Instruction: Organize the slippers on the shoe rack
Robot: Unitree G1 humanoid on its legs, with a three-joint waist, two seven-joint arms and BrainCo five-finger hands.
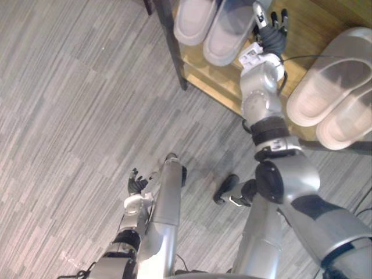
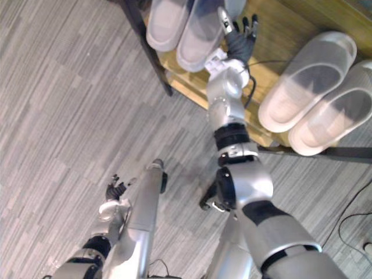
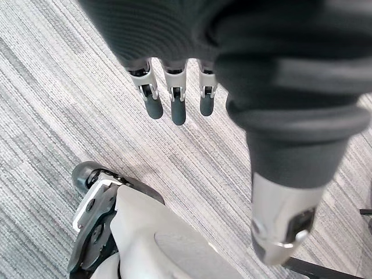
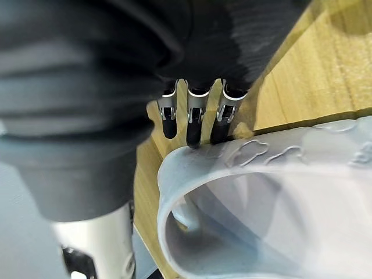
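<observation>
You are looking down at a grey striped carpet floor [image 1: 70, 87]. At the top of the eye views stands the shoe rack [image 1: 317, 23], a light wooden shelf in a dark frame.

Two pairs of slippers sit on that shelf, all pale, smooth and slightly translucent, with closed fronts. The left pair [image 1: 195, 20] lies at the shelf's left end, its two slippers touching side by side. The right pair [image 1: 328, 81] lies well apart from it towards the right, also side by side and angled.

Your right robot hand [image 1: 273, 32] reaches out over the shelf to the inner slipper [image 1: 229, 32] of the left pair. In the right wrist view its fingers [image 4: 195, 125] are straight and spread, their dark tips resting on the rim of that slipper's upper [image 4: 279, 192]. Nothing is clamped.

Your left robot hand [image 1: 137, 183] hangs low over the floor, well away from the rack, with its fingers [image 3: 177, 107] straight, relaxed and holding nothing.
</observation>
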